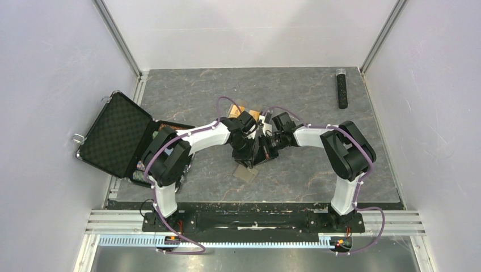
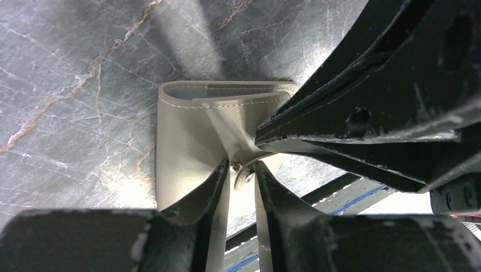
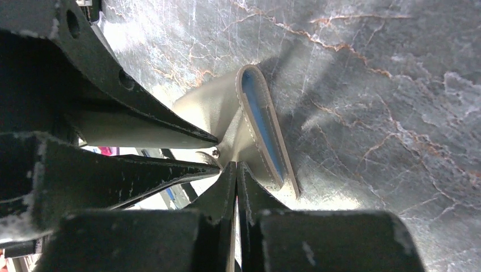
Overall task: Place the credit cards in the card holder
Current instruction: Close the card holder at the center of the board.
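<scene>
The card holder (image 2: 190,136), a taupe folding wallet with a light blue inside (image 3: 258,122), stands partly raised off the marble table at the centre (image 1: 247,173). My right gripper (image 3: 235,165) is shut on its flap next to the metal snap. My left gripper (image 2: 243,170) faces it from the other side. Its jaws are slightly parted, and the snap tab (image 2: 241,173) sits at their tips without being pinched. Orange-gold credit cards (image 1: 238,109) lie on the table just behind both wrists, partly hidden by the arms.
An open black case (image 1: 116,136) lies at the table's left edge beside the left arm. A black remote-like stick (image 1: 342,88) rests at the far right corner. Grey walls close in the table on three sides.
</scene>
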